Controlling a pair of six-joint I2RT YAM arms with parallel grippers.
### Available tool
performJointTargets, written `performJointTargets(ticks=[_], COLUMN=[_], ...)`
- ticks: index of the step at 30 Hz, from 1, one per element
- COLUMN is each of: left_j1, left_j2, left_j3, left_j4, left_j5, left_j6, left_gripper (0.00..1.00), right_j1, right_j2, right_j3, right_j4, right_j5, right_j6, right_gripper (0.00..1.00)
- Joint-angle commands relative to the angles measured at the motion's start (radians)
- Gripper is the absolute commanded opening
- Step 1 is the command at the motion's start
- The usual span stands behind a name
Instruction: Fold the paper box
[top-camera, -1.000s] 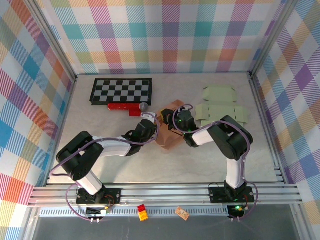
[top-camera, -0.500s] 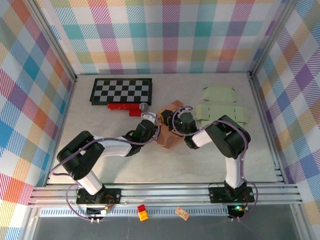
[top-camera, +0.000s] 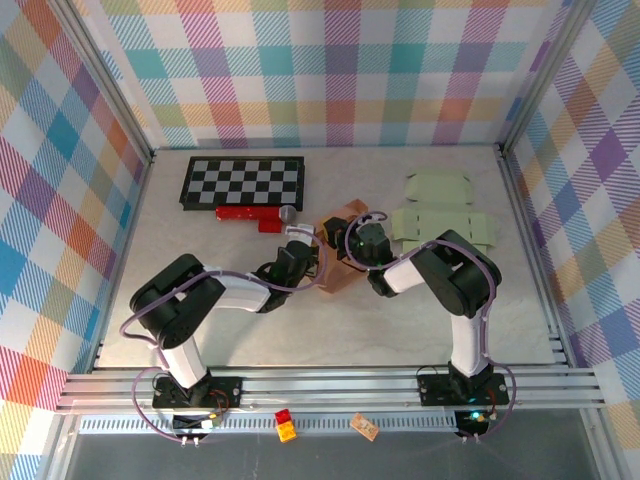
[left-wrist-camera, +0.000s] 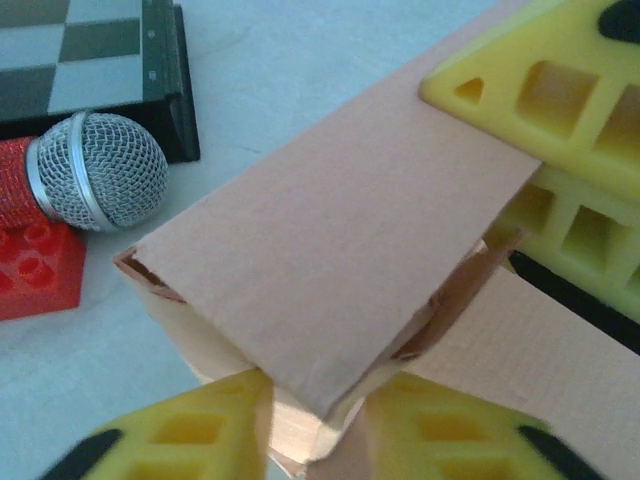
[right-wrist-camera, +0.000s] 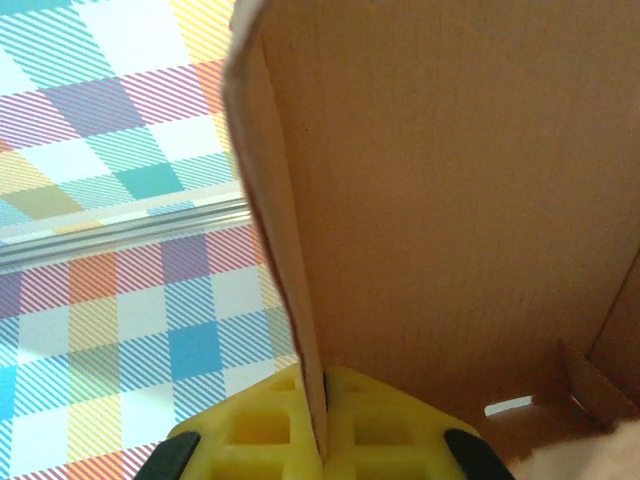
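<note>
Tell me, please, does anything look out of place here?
A red-and-yellow brick and a small brown piece lie off the table, on the strip in front of the arms' bases. On the table itself, nothing looks spilled or damaged.

One brown paper box (top-camera: 337, 281), two green box blanks (top-camera: 437, 187), one chessboard (top-camera: 243, 180), one microphone (left-wrist-camera: 100, 170), one red brick (left-wrist-camera: 35, 275)

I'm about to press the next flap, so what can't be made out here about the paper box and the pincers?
- Top external: both wrists cover the middle of the paper box, so its fold state is hidden.
- Left wrist: the bottom edge cuts off the left pincer, so whether it grips a flap is unclear.
- Right wrist: the box's bottom right corner is blurred, and the right pincer is cut off below.
</note>
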Motion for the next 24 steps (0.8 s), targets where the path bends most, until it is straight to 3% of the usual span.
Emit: performJointTargets(ticks=[1, 6, 12, 19, 24], left_j1=[0.011, 0.012, 0.01, 0.01, 0.015], left_j2=[0.035, 0.039, -0.005, -0.053, -0.079], left_j3=[0.041, 0.042, 0.035, -0.005, -0.043], left_j4=[0.071, 0.1, 0.07, 0.057, 0.098], left_j5=[-0.06, -0.047, -0.018, 0.017, 0.082], left_j6=[0.032, 0.054, 0.061, 0.052, 0.054], left_gripper=[0.21, 0.11, 0.04, 0.0, 0.0], right_j1=[0.042, 0.042, 0.042, 0.041, 0.041], right_j2=[0.014, 0.018, -0.048, -0.135, -0.13], right_j3=[-0.012, 0.006, 0.042, 0.116, 0.136], right_j4=[-0.145, -0.175, -0.343, -0.616, -0.648], right_j5=[-0.099, -0.095, -0.09, -0.099, -0.107], right_j6=[0.029, 0.042, 0.043, 0.026, 0.023], right_gripper=[0.0, 0.0, 0.0, 0.0, 0.0])
